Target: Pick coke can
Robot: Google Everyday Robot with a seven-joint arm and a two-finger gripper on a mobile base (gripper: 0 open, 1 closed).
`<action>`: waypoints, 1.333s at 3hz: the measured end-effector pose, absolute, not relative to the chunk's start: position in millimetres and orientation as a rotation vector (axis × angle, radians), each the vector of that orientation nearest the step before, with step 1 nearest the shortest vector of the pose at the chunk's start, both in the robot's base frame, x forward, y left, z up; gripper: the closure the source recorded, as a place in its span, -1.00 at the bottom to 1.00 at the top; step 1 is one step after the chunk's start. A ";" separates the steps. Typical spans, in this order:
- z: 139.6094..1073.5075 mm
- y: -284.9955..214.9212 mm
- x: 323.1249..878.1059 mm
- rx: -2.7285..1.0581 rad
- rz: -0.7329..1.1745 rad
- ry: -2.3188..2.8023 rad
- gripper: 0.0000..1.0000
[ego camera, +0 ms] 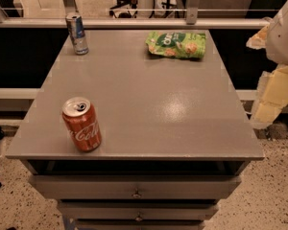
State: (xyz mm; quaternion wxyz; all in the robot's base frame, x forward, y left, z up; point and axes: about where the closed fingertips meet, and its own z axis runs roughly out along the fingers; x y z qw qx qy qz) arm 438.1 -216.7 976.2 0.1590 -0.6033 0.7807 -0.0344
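Camera view: coke can [81, 124] upright at lower left of the counter [149, 109], so a side grasp looks easy. My pincer [271, 97] hangs at the right frame edge, off the counter, well apart from the can; it is wide open. Blue can [77, 34] upper left, green snack bag [176, 44] top centre, both out of my way.
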 end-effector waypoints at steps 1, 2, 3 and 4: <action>976.2 -216.6 438.1 -1.725 -0.099 2.232 -1.00; 959.5 -201.8 446.1 -1.651 0.053 2.196 -1.00; 935.6 -159.0 459.7 -1.580 0.283 2.099 -1.00; 917.1 -107.2 466.6 -1.530 0.505 1.974 -1.00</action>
